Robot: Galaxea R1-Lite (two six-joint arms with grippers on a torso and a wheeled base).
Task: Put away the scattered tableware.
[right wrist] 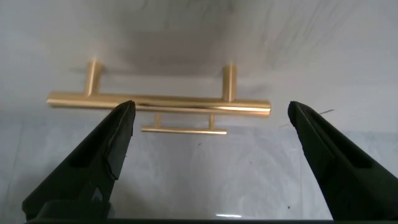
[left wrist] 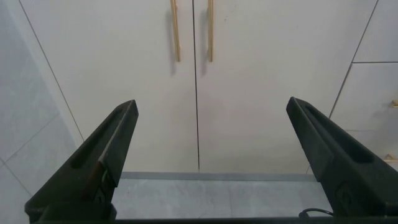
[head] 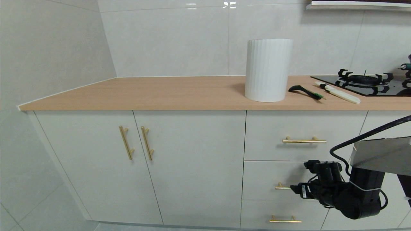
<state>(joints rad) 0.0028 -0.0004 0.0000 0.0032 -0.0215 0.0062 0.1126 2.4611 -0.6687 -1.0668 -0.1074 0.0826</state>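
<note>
Right arm sits low at 4 o'clock of the head view. The right end effector [head: 298, 190] is released, fingers spread, pointed at the middle drawer handle [right wrist: 158, 104], close to it. The left end effector [left wrist: 211, 107] is also released and faces the cabinet doors [left wrist: 249, 93]. The desk [head: 160, 93] front edge sits above the drawers. A black-handled utensil [head: 305, 91] and a white utensil [head: 338, 93] lie on the desk at 12 o'clock of the right end effector, well apart from it. The white ribbed canister [head: 268, 70] is at their 9 o'clock, the hob [head: 366, 81] at 3.
</note>
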